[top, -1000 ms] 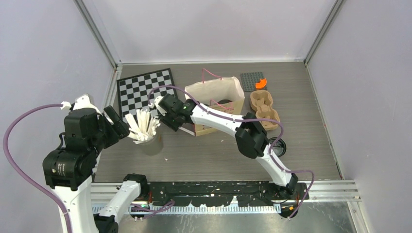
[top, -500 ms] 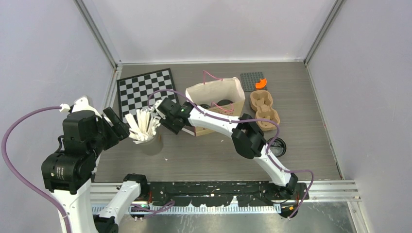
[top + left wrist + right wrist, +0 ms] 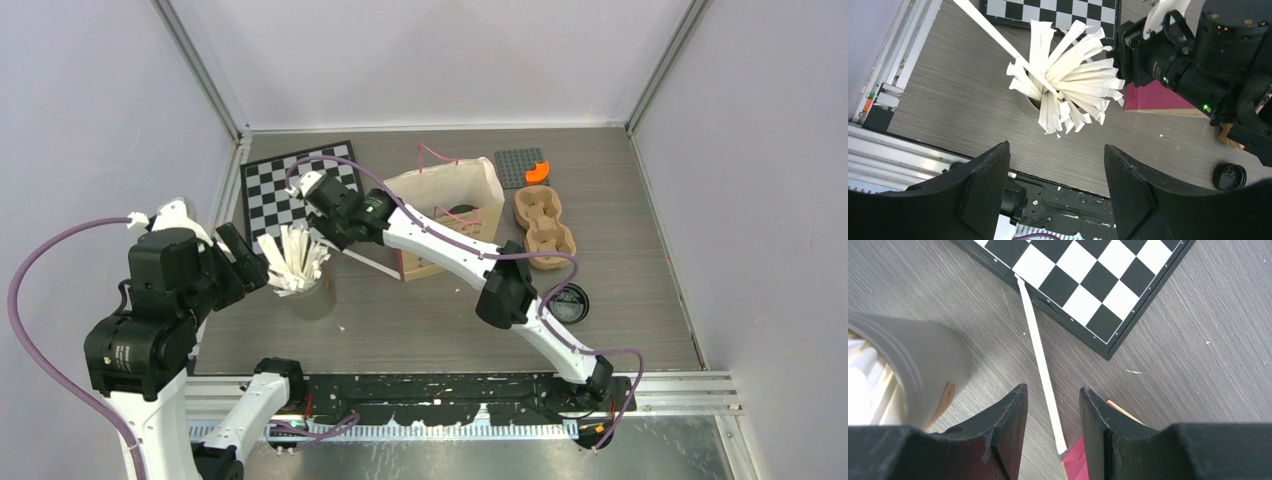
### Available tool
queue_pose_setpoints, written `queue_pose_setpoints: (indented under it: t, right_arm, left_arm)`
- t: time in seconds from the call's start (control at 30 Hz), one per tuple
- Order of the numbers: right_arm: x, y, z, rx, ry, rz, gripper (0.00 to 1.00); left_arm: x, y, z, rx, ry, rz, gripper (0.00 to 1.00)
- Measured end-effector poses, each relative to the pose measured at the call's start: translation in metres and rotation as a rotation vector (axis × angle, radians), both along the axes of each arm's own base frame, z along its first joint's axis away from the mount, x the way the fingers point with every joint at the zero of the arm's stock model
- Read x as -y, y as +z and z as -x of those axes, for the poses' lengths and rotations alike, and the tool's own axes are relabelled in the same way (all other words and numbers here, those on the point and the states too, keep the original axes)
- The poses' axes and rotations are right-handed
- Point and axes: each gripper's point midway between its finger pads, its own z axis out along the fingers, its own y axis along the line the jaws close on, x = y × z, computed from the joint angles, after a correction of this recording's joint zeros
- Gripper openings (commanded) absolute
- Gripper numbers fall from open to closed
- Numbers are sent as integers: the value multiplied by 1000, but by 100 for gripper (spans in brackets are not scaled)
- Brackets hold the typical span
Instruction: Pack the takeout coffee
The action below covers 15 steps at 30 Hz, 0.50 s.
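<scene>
**Top view.** The left pincer (image 3: 250,262) stands open just left of the grey cup (image 3: 314,297) of white sticks (image 3: 295,258). The right pincer (image 3: 338,228), on an arm extended across the table, points down between that cup and the paper bag (image 3: 485,190), and its fingers are hidden under the wrist. The chessboard (image 3: 290,180) lies just beyond it. Of the takeout coffee, a round black lid (image 3: 570,302) lies flat with its axis vertical, well to the right of both pincers, on the near side of the brown cup carrier (image 3: 545,225). A dark rounded shape (image 3: 462,212) shows in the bag's mouth, right of the right pincer and partly cut off by the bag's front rim. Whether it is a cup, and which way its long axis runs, cannot be told. **Left wrist view.** The left pincer (image 3: 1057,147) gapes wide with nothing between its fingers (image 3: 983,190). The sticks (image 3: 1068,85) fan out ahead of it, almost hiding the grey cup. The lid (image 3: 1229,176) lies flat far to its right. The right arm's black wrist covers most of the bag, leaving only a pink face (image 3: 1153,95) in sight. **Right wrist view.** The right pincer (image 3: 1052,390) is partly open and grips nothing. A single stick (image 3: 1040,355) lies on the table under the gap, running from the chessboard's (image 3: 1088,280) edge ahead back to the bag's pink corner (image 3: 1075,465). The grey cup (image 3: 923,365), blurred and cut off, stands to the left.
</scene>
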Motion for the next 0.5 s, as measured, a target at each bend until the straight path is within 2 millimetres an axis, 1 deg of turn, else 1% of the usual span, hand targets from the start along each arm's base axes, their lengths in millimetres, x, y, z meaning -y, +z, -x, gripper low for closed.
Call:
queue_pose_setpoints:
  t: [0.07,0.1,0.2,0.33,0.5]
  right_arm:
    - [-5,3,-3,5,-10,-21,47]
    - [-7,0,-4,3,-13,-22,47]
    - [-5,-17,-3,-19,-19,10,47]
    - [-1,-44,-2,-43,-27,62,46]
    - [1,-69,-1,-64,-32,106,47]
  left_arm:
    - [0,1,2,-2,-10,-6,71]
    - [0,1,2,-1,-17,-11,71]
    - [0,4,5,5,-26,-20,71]
    - [0,3,9,-2,-42,-31,71]
    - [0,2,15,-1,-46,-30,71]
